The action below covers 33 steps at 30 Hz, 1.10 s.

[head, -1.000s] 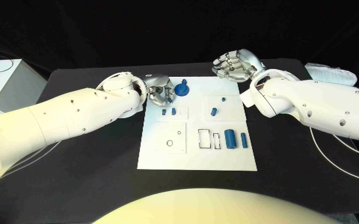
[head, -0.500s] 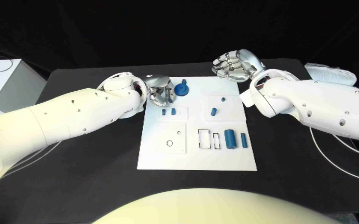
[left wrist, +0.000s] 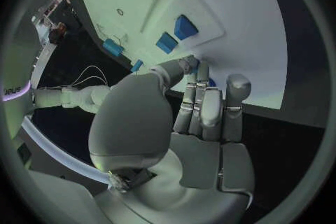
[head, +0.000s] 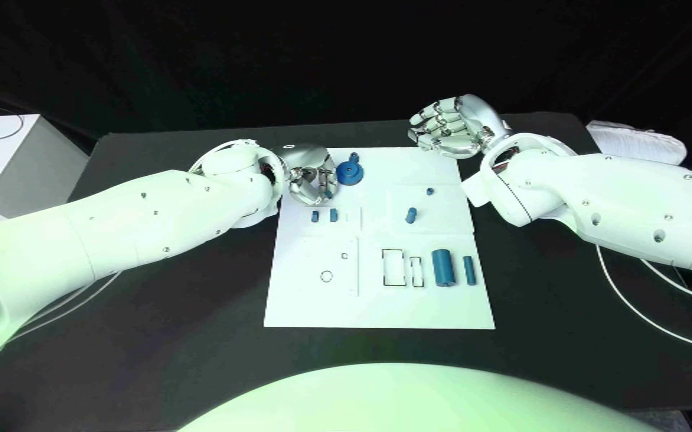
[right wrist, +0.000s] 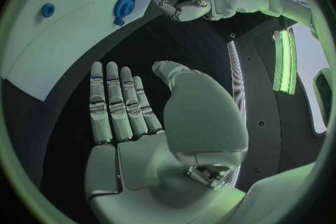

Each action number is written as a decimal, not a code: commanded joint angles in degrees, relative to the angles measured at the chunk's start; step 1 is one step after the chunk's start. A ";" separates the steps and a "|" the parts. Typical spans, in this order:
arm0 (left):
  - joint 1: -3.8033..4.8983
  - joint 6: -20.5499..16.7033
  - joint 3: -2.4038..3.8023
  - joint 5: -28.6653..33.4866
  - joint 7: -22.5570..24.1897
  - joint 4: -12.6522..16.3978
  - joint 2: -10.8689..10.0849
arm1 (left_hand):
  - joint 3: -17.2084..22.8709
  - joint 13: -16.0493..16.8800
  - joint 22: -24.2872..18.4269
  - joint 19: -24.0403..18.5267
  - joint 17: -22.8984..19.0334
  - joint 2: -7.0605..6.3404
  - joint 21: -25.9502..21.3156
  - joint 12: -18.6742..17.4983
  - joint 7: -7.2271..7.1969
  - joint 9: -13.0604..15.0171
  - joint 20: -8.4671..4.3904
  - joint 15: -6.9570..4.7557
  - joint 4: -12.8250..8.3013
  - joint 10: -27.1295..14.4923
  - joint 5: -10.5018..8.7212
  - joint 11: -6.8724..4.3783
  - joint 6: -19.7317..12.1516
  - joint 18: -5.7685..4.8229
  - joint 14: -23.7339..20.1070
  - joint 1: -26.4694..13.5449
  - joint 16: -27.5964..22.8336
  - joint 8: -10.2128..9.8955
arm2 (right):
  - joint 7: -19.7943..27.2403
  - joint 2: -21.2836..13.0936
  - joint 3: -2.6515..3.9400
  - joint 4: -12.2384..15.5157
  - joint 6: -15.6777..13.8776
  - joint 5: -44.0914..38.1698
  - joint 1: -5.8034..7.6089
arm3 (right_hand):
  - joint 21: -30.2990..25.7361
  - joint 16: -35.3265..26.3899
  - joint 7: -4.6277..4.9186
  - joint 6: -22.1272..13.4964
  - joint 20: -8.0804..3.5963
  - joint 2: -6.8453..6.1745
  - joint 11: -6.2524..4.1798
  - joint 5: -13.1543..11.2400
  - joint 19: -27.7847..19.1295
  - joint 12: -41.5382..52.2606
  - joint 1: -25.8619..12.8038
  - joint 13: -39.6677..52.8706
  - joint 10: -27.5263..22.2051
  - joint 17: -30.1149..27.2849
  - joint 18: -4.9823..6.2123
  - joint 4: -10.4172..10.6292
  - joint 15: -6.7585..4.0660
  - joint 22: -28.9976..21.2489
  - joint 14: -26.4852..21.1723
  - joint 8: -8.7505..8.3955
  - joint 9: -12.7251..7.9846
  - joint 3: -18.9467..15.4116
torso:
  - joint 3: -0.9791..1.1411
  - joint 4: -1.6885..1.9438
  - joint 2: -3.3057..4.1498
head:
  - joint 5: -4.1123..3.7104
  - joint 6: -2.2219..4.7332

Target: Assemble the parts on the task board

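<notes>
Waiting loose on the task board, most blue parts need placing. Left hand curls beside a round part, grip unclear; right hand holds nothing.

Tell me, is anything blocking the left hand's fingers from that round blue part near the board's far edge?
Nothing visible: the left hand sits right beside the round blue part on the task board, with no object between them.

Left hand bent downward with fingers curled together, right hand raised, palm open, fingers partly bent and close together
</notes>
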 commanded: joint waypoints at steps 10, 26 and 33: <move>-0.20 3.13 -0.30 0.09 -0.06 -0.02 0.44 | -0.45 0.37 -0.16 0.17 0.03 0.83 0.15 -0.14 -0.27 0.17 0.06 -0.31 -0.24 0.90 0.06 -0.24 1.06 -0.22 0.32 0.13 0.41 0.37 | 0.65 0.04 0.01 0.07 0.72 -0.48 -0.02 | 0.06 -0.36 2.51 0.50 -0.08 0.26 -0.13 0.18 -0.21 -0.28 -0.11 -0.08 0.15 -0.28 0.78 -0.26 -0.04 -0.30 0.34 -0.16 -0.16 0.38 | 0.08 0.05 -0.10 | -0.09 0.01; -0.24 0.43 -0.36 1.24 0.43 0.14 -0.06 | -0.87 1.59 -1.16 -1.08 -1.64 0.21 -0.79 -0.62 0.78 -2.01 0.35 0.40 -0.82 -2.14 0.08 0.62 -6.68 0.02 -1.04 -0.25 0.17 -5.50 | 0.63 0.02 0.01 0.05 0.69 -0.48 -0.02 | 0.07 -0.38 2.52 0.50 -0.08 0.23 -0.12 0.18 -0.20 -0.30 -0.17 -0.08 0.15 -0.37 0.78 -0.28 -0.03 -0.41 0.36 -0.20 -0.19 0.41 | 0.01 0.07 -0.12 | -0.06 0.01; -0.25 -0.53 -0.36 1.60 0.73 0.18 -0.09 | -0.98 1.84 -1.54 -1.48 -2.32 0.06 -1.12 -0.57 0.80 -2.42 0.43 0.52 -0.71 -2.72 0.07 0.76 -7.71 0.12 -1.45 -0.51 0.05 -6.30 | 0.63 0.04 0.01 0.05 0.69 -0.48 -0.02 | 0.07 -0.38 2.52 0.50 -0.08 0.23 -0.12 0.18 -0.20 -0.30 -0.17 -0.08 0.15 -0.37 0.78 -0.28 -0.03 -0.41 0.36 -0.20 -0.19 0.41 | -0.01 0.04 -0.08 | -0.02 0.01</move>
